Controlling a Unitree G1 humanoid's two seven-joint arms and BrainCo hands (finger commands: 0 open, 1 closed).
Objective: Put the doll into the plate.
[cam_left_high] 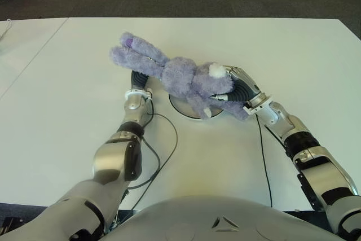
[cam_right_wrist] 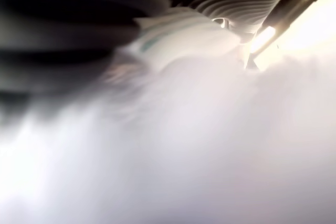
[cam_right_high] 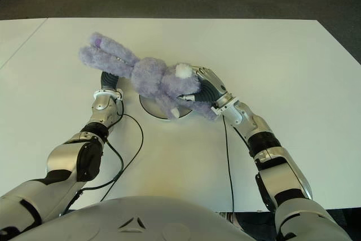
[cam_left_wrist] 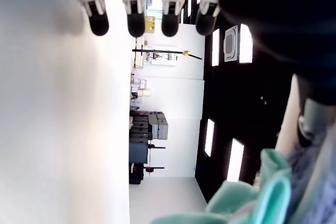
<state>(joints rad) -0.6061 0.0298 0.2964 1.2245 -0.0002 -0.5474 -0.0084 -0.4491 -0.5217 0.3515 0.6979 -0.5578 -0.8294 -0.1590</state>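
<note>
Eye views — doll (cam_left_high: 186, 77): purple plush rabbit, lying across the plate (cam_left_high: 183, 109) on the white table (cam_left_high: 293, 55).
Eye views — right hand (cam_left_high: 243, 87): closed around the doll's rear end.
Left wrist view — left hand (cam_left_wrist: 147, 3): fingers extended, nothing held.
Right wrist view: fur pressed against palm.

A surface (cam_left_high: 67, 111) fills most of the scene. Near its middle lies a plate (cam_left_high: 181, 107). A doll (cam_left_high: 180, 77) stretches across the plate, its long ears reaching far and left over the surface, its body over the plate's far part. The left hand (cam_left_high: 139, 80) sits just left of the plate, partly under the doll. The right hand (cam_left_high: 243, 87) is at the plate's right edge, against the doll's body, apparently gripping it. Cables (cam_left_high: 163, 150) trail across the near surface.
</note>
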